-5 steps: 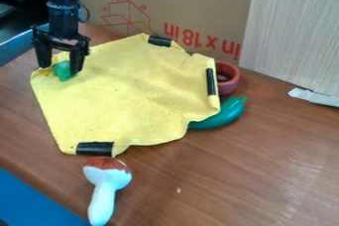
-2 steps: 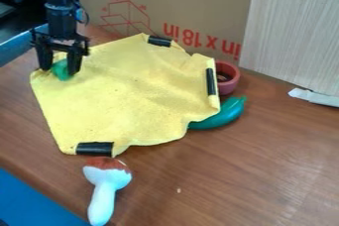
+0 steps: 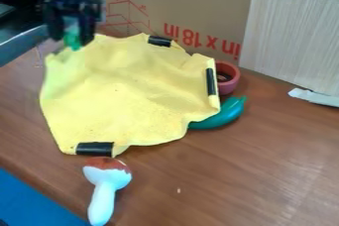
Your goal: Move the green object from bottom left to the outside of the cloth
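Note:
The black gripper (image 3: 70, 41) is at the upper left, above the back-left edge of the yellow cloth (image 3: 126, 91). It is shut on the green object (image 3: 72, 36), which sits between its two fingers. Just below the object, the cloth's left part is raised and bunched, and its edge comes up close to the fingertips. Whether the cloth is also pinched cannot be told.
A white mushroom-like toy with a brown cap (image 3: 106, 185) lies in front of the cloth. At the right edge are a teal curved object (image 3: 225, 114), partly under the cloth, and a reddish bowl (image 3: 228, 78). A cardboard box (image 3: 192, 2) stands behind.
My gripper has risen and shifted slightly right, carrying the green object up. The cloth's left corner has been drawn upward and inward. Other things have stayed where they were.

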Robot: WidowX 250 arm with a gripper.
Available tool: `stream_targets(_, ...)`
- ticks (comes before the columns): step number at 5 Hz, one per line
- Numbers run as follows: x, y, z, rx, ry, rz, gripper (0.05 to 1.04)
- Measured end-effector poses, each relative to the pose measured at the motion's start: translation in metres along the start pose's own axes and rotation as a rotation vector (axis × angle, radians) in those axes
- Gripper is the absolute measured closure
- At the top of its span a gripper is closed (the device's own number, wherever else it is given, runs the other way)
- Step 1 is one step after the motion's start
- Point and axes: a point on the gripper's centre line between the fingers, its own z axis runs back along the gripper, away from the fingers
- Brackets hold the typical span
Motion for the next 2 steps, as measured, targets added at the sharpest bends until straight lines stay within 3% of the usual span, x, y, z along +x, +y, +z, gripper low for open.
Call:
stream_targets(1, -0.025, -0.047, 0.014, 0.025, -0.014, -0.126, 0.331)
stream_targets(2, -0.050, -0.092, 0.009, 0.079, 0.007, -0.212, 0.331)
